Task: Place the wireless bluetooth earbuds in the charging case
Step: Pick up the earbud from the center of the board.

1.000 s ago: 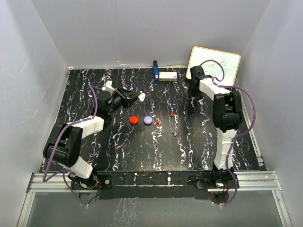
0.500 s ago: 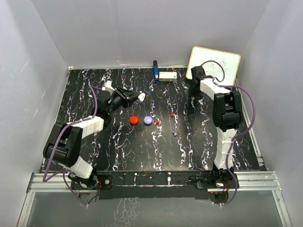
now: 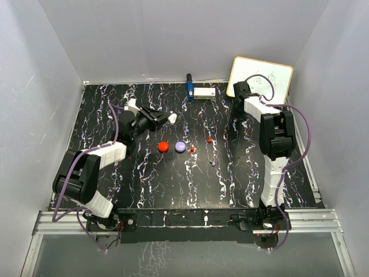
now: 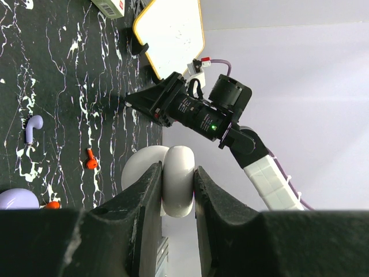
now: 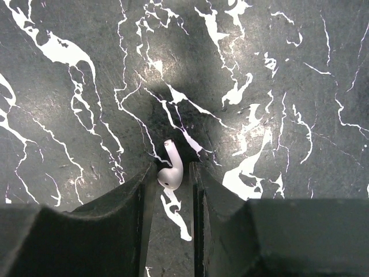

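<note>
Black marbled table (image 3: 144, 184) from above: red and purple earbuds (image 3: 213, 164) lie mid-table. Left wrist view: the left hand (image 4: 176, 171) is clamped on the white charging case (image 4: 180, 186). Right wrist view: the right hand (image 5: 169, 173) stands slightly open around a white earbud (image 5: 170, 171) lying on the table, with a slim gap on either side.

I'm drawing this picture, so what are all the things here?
Table: 1, black with white veins, under everything.
Red case: 1, red, mid-table.
Purple case: 1, purple, beside red case.
White case: 1, white, in left gripper.
Red earbuds: 2, red, right of purple case.
Purple earbuds: 2, purple, one nearer the arms.
White earbud: 1, white, on table inside right gripper.
Whiteboard: 1, white, far right corner.
Box: 1, white, far edge.
Blue object: 1, blue, left of box.
Left gripper: 1, black, shut on white case.
Right gripper: 1, black, around white earbud.
</note>
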You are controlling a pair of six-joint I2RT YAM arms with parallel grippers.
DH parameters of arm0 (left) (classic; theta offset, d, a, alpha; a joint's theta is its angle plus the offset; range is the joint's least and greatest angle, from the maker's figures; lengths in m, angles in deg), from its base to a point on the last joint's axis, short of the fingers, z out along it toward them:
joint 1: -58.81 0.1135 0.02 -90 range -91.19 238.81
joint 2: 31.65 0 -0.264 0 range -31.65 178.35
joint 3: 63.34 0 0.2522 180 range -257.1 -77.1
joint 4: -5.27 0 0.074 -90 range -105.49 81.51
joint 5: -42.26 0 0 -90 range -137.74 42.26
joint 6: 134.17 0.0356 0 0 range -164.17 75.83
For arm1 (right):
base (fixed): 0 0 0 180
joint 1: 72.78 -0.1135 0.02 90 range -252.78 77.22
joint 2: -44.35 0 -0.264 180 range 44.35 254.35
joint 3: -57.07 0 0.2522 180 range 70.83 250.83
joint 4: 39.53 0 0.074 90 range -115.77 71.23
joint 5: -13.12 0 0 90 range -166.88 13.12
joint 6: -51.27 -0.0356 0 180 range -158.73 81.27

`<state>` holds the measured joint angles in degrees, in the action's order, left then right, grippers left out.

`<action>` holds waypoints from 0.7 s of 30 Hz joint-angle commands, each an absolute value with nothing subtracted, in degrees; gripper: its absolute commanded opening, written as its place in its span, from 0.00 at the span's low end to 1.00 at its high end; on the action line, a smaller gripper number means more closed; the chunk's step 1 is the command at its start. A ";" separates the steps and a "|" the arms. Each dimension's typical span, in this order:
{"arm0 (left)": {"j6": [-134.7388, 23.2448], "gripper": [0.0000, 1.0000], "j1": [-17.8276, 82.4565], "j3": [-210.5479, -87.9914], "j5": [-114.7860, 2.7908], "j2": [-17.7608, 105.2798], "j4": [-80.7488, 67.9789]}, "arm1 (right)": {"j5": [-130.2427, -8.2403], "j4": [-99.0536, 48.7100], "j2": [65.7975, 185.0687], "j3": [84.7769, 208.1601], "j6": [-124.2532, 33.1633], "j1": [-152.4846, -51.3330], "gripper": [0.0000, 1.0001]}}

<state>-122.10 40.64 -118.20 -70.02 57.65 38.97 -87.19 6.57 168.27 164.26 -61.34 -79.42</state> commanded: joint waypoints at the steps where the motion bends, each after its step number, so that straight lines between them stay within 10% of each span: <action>1: -121.67 0.00 40.84 -118.21 -70.76 54.84 39.07 | -86.59 4.47 168.57 162.73 -62.18 -79.11 0.26; 21: -122.21 0.00 41.12 -116.66 -71.11 54.08 40.49 | -80.64 3.95 168.63 163.15 -65.14 -82.77 0.35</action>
<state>-122.14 40.66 -117.09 -70.04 57.63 39.06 -83.52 1.67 166.65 161.05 -63.75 -79.87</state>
